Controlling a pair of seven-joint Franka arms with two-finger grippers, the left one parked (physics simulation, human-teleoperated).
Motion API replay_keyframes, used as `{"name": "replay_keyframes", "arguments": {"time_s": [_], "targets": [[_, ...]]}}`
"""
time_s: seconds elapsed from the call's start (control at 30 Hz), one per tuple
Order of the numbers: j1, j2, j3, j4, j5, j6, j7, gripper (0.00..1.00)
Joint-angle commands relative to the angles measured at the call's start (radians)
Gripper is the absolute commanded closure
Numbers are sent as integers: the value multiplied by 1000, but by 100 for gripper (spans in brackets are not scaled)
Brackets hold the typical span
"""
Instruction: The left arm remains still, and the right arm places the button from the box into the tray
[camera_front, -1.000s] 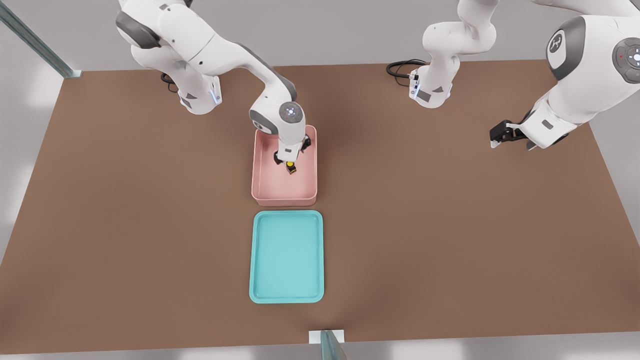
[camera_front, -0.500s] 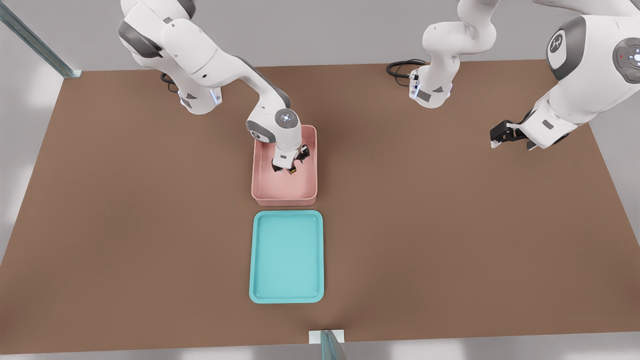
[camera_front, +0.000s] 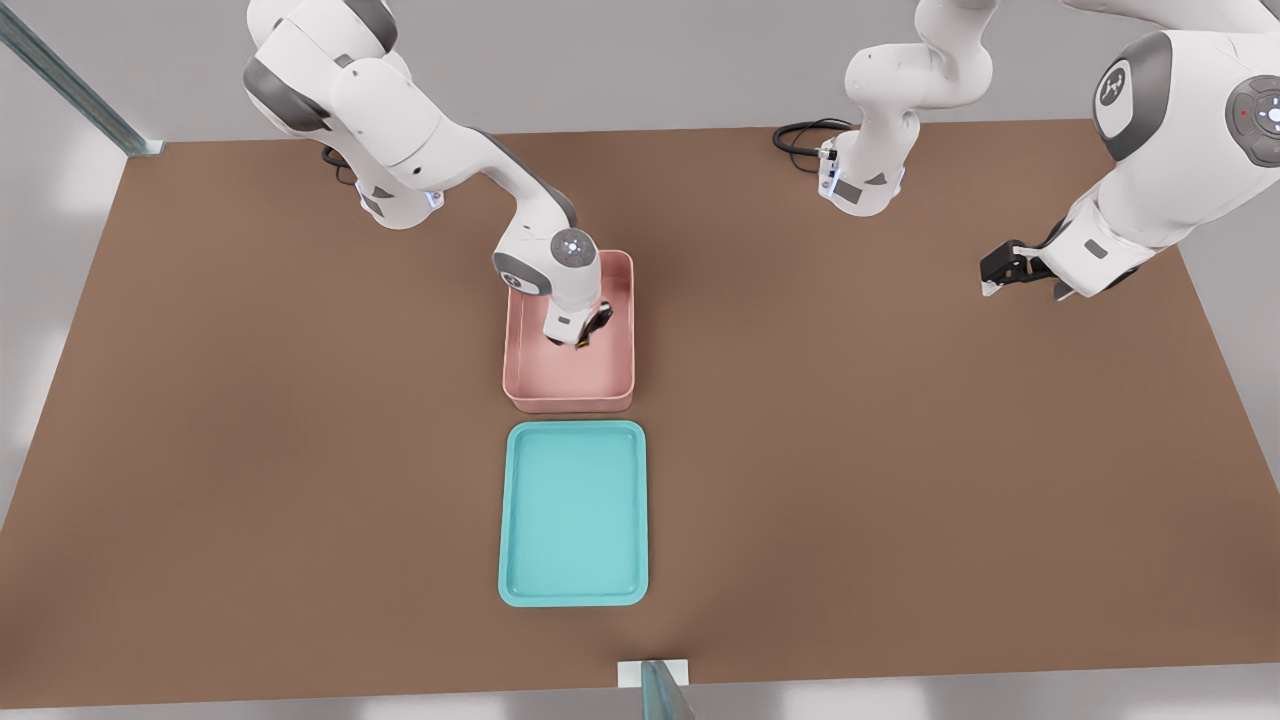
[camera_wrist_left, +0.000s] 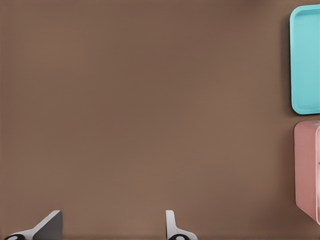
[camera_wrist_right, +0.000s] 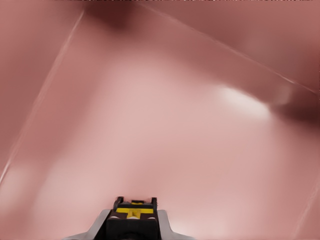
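Button (camera_wrist_right: 132, 216) sits between my gripper's (camera_wrist_right: 131, 231) fingertips, low inside the box (camera_front: 520, 375), near the middle of its floor. My fingers (camera_wrist_right: 100, 222) are drawn in against its black sides, so I judge it pinched. It should handle as a light, rigid piece with smooth faces, small enough to twist loose; the flat flanks of the body are the place to hold. Its yellow cap shows only as a strip in the wrist view, and I cannot tell its long axis.
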Motion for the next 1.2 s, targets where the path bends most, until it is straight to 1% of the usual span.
{"name": "replay_keyframes", "arguments": {"time_s": [0.0, 0.07, 0.13, 0.17, 0.2, 0.23, 0.27, 0.3, 0.33, 0.37, 0.4, 0.43, 0.47, 0.53, 0.57, 0.6, 0.63, 0.67, 0.7, 0.8, 0.83, 0.87, 0.9, 0.93, 0.97, 1.0, 1.03, 1.07, 1.13, 1.17], "targets": [[-2, -2, -1, 2, -5, 1, 65, 64], [-11, -30, -1, 15, -2, -14, 65, 64], [-25, -97, 2, 27, 6, -71, 60, 64], [-30, -135, 17, 39, 13, -146, 60, 64], [-51, -178, 50, 70, 54, -240, 30, 64], [-68, -206, 53, 136, 130, -352, -60, 64], [-82, -192, 50, 228, 199, -401, -114, 64], [-82, -157, 43, 334, 200, -399, -110, 64], [-79, -77, 20, 455, 199, -398, -108, 64], [-77, 32, 8, 593, 185, -396, -111, 64], [-77, 99, -10, 667, 165, -392, -117, 64], [-76, 167, -42, 716, 96, -389, -122, 64], [-76, 229, -67, 779, 64, -387, -140, 64], [-77, 275, -127, 797, 65, -333, -213, 64], [-77, 303, -145, 800, 65, -304, -235, 64], [-77, 335, -157, 811, 65, -278, -266, 64], [-77, 337, -157, 802, 68, -280, -275, 64], [-77, 334, -157, 803, 81, -286, -275, 54], [-77, 326, -157, 806, 82, -292, -274, 0], [-79, 322, -157, 805, 85, -292, -274, 0], [-82, 309, -157, 802, 84, -295, -274, 0], [-82, 251, -157, 770, 139, -317, -275, 0], [-85, 105, -176, 639, 142, -317, -297, 0], [-87, -2, -193, 588, 249, -374, -389, 0], [-96, -105, -249, 587, 400, -514, -542, 0], [-145, -195, -259, 616, 404, -660, -550, 0], [-174, -217, -268, 699, 404, -784, -550, 0], [-211, -257, -280, 717, 403, -833, -552, 0], [-241, -246, -319, 834, 401, -959, -630, 0], [-243, -234, -358, 871, 415, -991, -660, 0]]}}
